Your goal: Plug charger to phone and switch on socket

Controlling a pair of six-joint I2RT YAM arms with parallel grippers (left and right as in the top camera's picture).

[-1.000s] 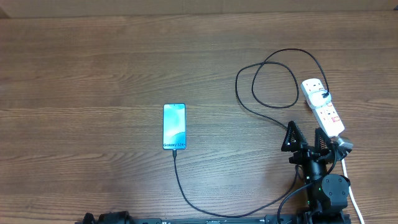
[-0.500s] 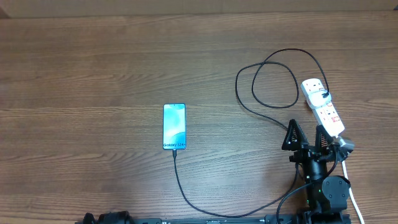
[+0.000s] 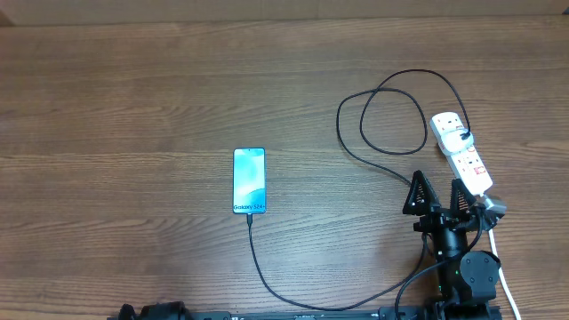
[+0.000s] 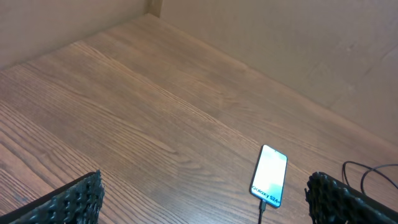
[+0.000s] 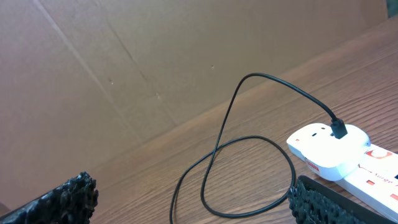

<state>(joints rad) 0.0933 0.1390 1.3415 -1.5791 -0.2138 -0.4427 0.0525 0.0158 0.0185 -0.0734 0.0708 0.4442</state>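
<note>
The phone (image 3: pixel 249 180) lies flat mid-table, its light blue screen up. The black charger cable (image 3: pixel 267 280) meets the phone's near end with its connector tip (image 4: pixel 265 201), curves along the front edge, loops (image 3: pixel 391 116) at the right and ends in a plug on the white socket (image 3: pixel 462 153). My right gripper (image 3: pixel 439 196) hovers open just in front of the socket, one finger (image 5: pixel 333 202) beside the socket (image 5: pixel 329 149), the cable loop (image 5: pixel 249 146) ahead. My left gripper (image 4: pixel 205 211) is open and empty, well short of the phone (image 4: pixel 270 175). Whether the socket's switches are on is too small to tell.
A brown cardboard wall (image 5: pixel 124 62) stands along the far side of the wooden table (image 3: pixel 133 107). The socket's thick white lead (image 3: pixel 502 276) runs toward the front edge beside the right arm.
</note>
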